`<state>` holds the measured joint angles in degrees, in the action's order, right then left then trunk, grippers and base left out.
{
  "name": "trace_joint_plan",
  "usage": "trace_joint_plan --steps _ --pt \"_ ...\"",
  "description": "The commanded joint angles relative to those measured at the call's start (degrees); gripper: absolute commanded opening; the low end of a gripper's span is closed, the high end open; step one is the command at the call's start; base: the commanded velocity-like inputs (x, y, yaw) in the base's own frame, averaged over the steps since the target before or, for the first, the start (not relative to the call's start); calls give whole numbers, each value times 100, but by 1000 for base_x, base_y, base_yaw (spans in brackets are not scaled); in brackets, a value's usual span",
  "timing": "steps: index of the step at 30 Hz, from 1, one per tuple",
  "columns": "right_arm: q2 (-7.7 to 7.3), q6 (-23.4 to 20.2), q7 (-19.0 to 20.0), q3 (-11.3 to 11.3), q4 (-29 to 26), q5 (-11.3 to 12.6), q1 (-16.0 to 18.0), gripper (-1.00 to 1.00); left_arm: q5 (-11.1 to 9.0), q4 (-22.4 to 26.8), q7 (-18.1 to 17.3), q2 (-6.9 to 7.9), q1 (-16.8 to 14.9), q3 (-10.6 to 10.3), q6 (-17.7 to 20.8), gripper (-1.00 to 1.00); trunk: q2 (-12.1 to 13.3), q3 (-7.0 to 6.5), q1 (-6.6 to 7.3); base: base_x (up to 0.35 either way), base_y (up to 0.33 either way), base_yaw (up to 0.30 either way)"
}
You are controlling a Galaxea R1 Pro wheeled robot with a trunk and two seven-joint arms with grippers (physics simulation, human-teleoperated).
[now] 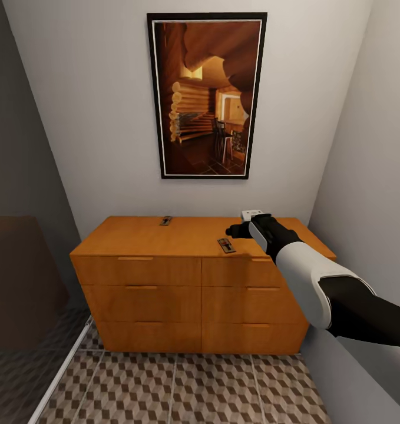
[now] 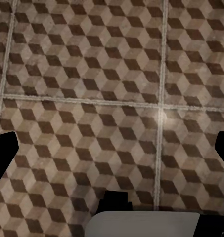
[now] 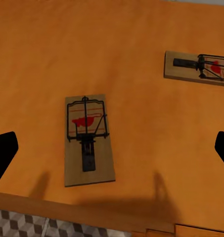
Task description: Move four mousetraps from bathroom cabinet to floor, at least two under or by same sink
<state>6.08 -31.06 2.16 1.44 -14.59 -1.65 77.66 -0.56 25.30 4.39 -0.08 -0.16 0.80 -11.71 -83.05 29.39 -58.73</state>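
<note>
This is a room in a home, a narrow tiled nook between plain pale walls. An orange-brown wooden cabinet [image 1: 202, 282] with six drawers stands against the back wall. Above the cabinet hangs a dark-framed picture [image 1: 206, 95] of a log-cabin interior. In front of the cabinet, the bathroom floor [image 1: 188, 388] is laid in cube-patterned tiles with pale grout.
</note>
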Motion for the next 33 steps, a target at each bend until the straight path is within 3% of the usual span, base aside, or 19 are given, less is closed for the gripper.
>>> trace_joint_plan --steps 1,33 --pt "-2 -32 22 15 -9 -20 3 100 -6 0 9 -1 -2 3 -16 100 -3 6 0 1 33 0" --pt "-2 -20 27 23 23 -13 -4 100 -6 1 9 -1 -2 0 -16 100 -3 6 0 0 23 0"
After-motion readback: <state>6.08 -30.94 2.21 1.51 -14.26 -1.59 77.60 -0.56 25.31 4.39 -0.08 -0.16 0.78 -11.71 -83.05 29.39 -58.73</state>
